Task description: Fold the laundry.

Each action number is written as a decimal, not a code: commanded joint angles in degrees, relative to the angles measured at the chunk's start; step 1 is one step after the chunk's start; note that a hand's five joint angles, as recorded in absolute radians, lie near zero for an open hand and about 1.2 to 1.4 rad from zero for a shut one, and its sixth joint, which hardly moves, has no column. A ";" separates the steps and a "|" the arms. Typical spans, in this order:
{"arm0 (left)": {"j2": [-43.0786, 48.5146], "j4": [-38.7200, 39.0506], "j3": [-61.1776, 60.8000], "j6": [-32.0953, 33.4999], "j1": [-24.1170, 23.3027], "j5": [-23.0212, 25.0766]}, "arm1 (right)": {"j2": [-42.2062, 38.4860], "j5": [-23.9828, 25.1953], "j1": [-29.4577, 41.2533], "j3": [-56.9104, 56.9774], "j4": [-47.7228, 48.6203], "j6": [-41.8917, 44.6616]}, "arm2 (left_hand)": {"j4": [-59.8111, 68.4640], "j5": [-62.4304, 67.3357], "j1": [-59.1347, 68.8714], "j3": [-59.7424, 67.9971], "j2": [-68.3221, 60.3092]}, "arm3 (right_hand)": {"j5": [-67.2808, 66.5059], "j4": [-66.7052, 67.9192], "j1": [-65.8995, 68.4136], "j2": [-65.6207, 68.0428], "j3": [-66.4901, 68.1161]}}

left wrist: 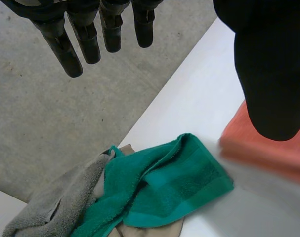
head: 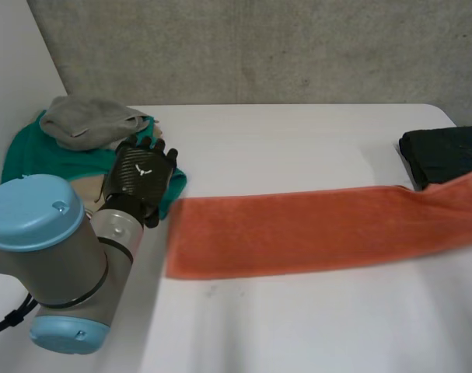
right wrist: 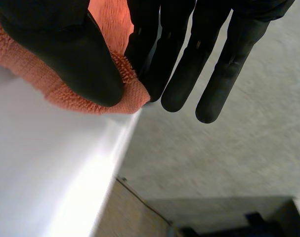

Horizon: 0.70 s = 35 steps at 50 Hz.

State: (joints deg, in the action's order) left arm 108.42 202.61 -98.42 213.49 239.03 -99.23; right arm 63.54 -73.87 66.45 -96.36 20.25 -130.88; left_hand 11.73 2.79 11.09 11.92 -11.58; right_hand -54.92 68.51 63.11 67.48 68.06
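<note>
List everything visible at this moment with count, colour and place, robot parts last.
orange towel: 1, orange, a long strip across the table, right end at the table's right edge
dark cloth: 1, dark, folded, far right of the table
grey cloth: 1, grey, on top of the pile at far left
green towel: 1, green, in that pile, under the grey cloth
beige cloth: 1, beige, beneath the green towel
table: 1, white
left hand: 1, black, open, over the pile's edge
right hand: 1, black, pinching the orange towel's end

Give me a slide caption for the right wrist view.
Right hand pinches one end of the orange towel at the white table edge.
</note>
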 commanded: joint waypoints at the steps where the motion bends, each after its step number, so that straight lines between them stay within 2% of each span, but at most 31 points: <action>1: -1.81 -0.02 -1.42 0.00 0.20 0.09 | 2.37 -1.71 -0.19 1.09 -1.08 5.46 | -1.73 -2.79 -1.09 -1.92 1.58 | -15.08 11.49 16.89 12.52 11.94; 4: -2.51 -0.02 -1.77 -0.18 0.38 0.00 | 5.54 -1.98 6.74 1.27 -0.91 5.20 | -1.73 -2.79 -1.09 -1.92 1.58 | -15.08 11.49 16.89 12.52 11.94; 5: -3.12 -0.02 -1.95 -0.27 0.47 0.00 | 7.37 -1.98 12.59 1.27 -0.30 5.02 | -1.73 -2.79 -1.09 -1.92 1.58 | -15.08 11.49 16.89 12.52 11.94; 12: -6.02 -0.02 -2.92 -0.88 0.73 0.00 | 8.80 -1.45 32.14 1.36 3.74 4.67 | -1.73 -2.79 -1.09 -1.92 1.58 | -15.08 11.49 16.89 12.52 11.94; 13: -6.55 -0.02 -3.18 -1.06 0.82 0.09 | 8.19 -1.01 37.99 1.79 5.49 5.02 | -1.73 -2.79 -1.09 -1.92 1.58 | -15.08 11.49 16.89 12.52 11.94; 16: -7.08 -0.02 -3.45 -1.41 0.91 0.09 | 5.65 0.30 46.11 2.67 8.14 5.72 | -1.73 -2.79 -1.09 -1.92 1.58 | -15.08 11.49 16.89 12.52 11.94; 17: -7.25 -0.02 -3.62 -1.58 0.91 0.00 | 2.50 1.44 51.27 3.54 9.80 6.33 | -1.73 -2.79 -1.09 -1.92 1.58 | -15.08 11.49 16.89 12.52 11.94; 20: -7.34 -0.02 -3.80 -1.76 0.91 0.00 | -3.74 4.51 59.20 5.30 11.30 8.52 | -1.73 -2.79 -1.09 -1.92 1.58 | -15.08 11.49 16.89 12.52 11.94; 24: -7.26 -0.02 -4.06 -1.76 1.08 0.09 | -9.98 8.03 64.58 6.80 11.75 12.91 | -1.73 -2.79 -1.09 -1.92 1.58 | -15.08 11.49 16.89 12.52 11.94; 30: -6.73 0.07 -3.36 -1.76 1.17 0.09 | -12.74 9.89 65.92 6.37 11.57 16.45 | -1.73 -2.79 -1.09 -1.92 1.58 | -15.08 11.49 16.89 12.52 11.94; 31: -6.64 0.07 -3.18 -1.76 1.17 0.09 | -12.47 9.37 65.83 6.28 11.48 16.36 | -1.73 -2.79 -1.09 -1.92 1.58 | -4.32 0.73 6.12 1.75 1.18; 32: -6.47 0.16 -2.83 -1.76 1.17 0.09 | -11.69 8.75 65.74 5.93 11.31 15.66 | -1.73 -2.79 -1.09 -1.92 1.58 | 19.94 -23.53 -18.13 -22.50 -23.08; 35: -5.59 0.24 -1.43 -1.76 1.00 0.09 | -8.80 7.96 65.30 3.48 11.83 10.59 | -1.73 -2.79 -1.09 -1.92 1.58 | 37.95 -41.54 -36.14 -40.51 -41.09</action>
State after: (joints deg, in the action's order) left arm 101.70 202.70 -101.73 211.70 240.19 -99.15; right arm 51.02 -64.42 133.04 -89.94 31.94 -115.29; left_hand 11.73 2.79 11.09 11.92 -11.58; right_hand -31.49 42.05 40.25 41.02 41.93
